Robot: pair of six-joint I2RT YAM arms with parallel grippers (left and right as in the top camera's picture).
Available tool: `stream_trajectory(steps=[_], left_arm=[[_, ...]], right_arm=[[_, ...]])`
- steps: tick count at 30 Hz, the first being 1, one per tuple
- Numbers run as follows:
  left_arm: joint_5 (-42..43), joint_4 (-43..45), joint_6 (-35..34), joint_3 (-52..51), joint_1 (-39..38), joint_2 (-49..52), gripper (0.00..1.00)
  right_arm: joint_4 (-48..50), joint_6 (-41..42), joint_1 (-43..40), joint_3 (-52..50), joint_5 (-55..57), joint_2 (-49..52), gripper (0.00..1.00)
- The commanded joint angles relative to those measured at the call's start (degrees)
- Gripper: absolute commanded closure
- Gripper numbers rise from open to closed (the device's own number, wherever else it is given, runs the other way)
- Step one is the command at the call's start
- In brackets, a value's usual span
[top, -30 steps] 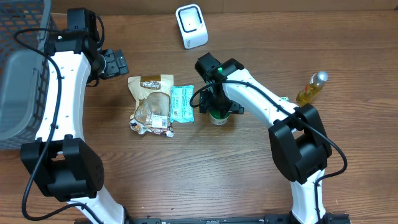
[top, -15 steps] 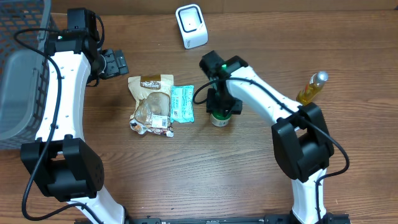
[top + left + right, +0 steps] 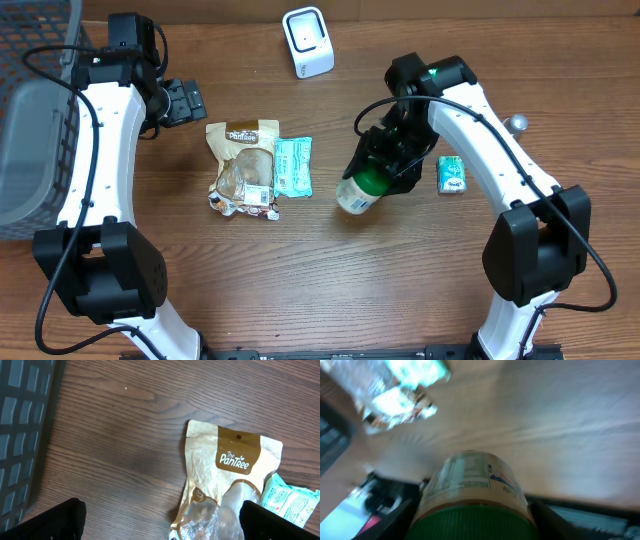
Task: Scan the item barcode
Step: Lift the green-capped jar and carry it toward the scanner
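1. The jar (image 3: 360,188) is gripped at its green-lidded end by the right gripper (image 3: 385,168). The jaws are closed partway onto it, and a dark finger (image 3: 380,510) is seen on either side of the lid in the right wrist view (which is badly blurred).
2. The jar is held tilted over the wooden table (image 3: 330,280), with its pale bottom pointed toward the lower left of the overhead view and its lid tucked under the gripper.
3. A printed label is seen on the jar's side in the right wrist view, but whether it carries a barcode cannot be told.
4. The white scanner (image 3: 307,42) is stood at the far edge of the table, well apart from the jar and up and to its left.
5. The left gripper (image 3: 192,102) is held wide open with nothing between its fingers, near the top of the brown pouch (image 3: 243,165) and to the right of the grey basket (image 3: 30,100).
6. The pouch is laid flat to the left of the jar. A teal packet (image 3: 293,165) is laid against its right edge, between the pouch and the jar.
7. A small teal box (image 3: 452,173) is seen just to the right of the right gripper. Further right, only the top of a bottle (image 3: 516,123) is seen past the arm.
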Motion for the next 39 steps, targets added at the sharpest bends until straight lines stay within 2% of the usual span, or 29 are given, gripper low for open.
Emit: stream_trajectory(steps=[1,4,17,32,34,36,38,39], left_arm=[[0.2,0.0,1.1,0.9,-0.1,-0.2,0.0],[0.2,0.0,1.1,0.9,-0.1,-0.2,0.0],[0.2,0.0,1.1,0.9,-0.1,-0.2,0.0],[0.2,0.0,1.1,0.9,-0.1,-0.2,0.0],[0.2,0.0,1.1,0.9,-0.1,-0.2,0.0],[0.2,0.0,1.1,0.9,-0.1,-0.2,0.01],[0.2,0.0,1.1,0.9,-0.1,-0.2,0.01],[0.2,0.0,1.1,0.9,-0.1,-0.2,0.0]], right_arm=[[-0.8,0.0,-0.1,1.3,-11.1,-1.3,0.37],[-1.0,0.0,-0.1,1.3,-15.5,-1.3,0.37],[-3.7,0.0,-0.1,1.3,-20.0,-1.3,0.37],[-3.7,0.0,-0.1,1.3,-19.6,-1.3,0.37],[2.0,0.0,-0.1,1.3,-15.7,-1.3,0.39],[11.4,0.0,0.0,1.2,-1.3,-1.3,0.62],[16.5,0.0,0.0,1.2,14.9,-1.3,0.62],[18.3,0.0,0.0,1.2,19.5,-1.3,0.63]])
